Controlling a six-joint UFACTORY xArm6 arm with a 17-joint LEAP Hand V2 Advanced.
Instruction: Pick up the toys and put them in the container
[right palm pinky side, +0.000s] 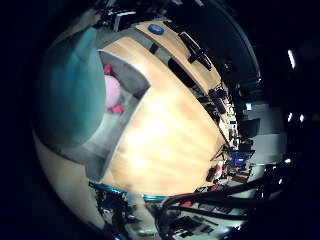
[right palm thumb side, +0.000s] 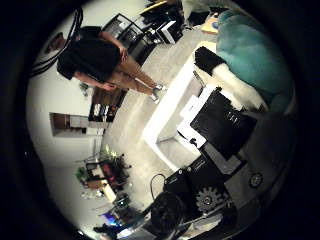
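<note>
A large teal plush toy (right palm pinky side: 67, 95) sits right against the palm and fills much of the little-finger-side view, so it is very close to the hand (right palm thumb side: 220, 125). In the thumb-side view the same teal plush shows beside the hand's white and black parts, with a white finger (right palm thumb side: 235, 85) lying along its fur. Whether the fingers are curled round it or merely resting against it cannot be told from these views.

Under the teal toy is the grey container (right palm pinky side: 117, 127), an open bin with light grey walls standing on the wooden desk (right palm pinky side: 170, 135). The teal toy hangs over the container's opening and hides a good part of it. Inside the container, partly covered by the teal toy, lies a pink plush toy (right palm pinky side: 112, 92) with darker pink bits at its ends; it rests on the container's floor near one wall.

On the desk well apart from the container, at the far end, lies a blue roll of tape (right palm pinky side: 156, 29). Beyond the container along the desk's far edge stand dark monitors (right palm pinky side: 197, 52).
</note>
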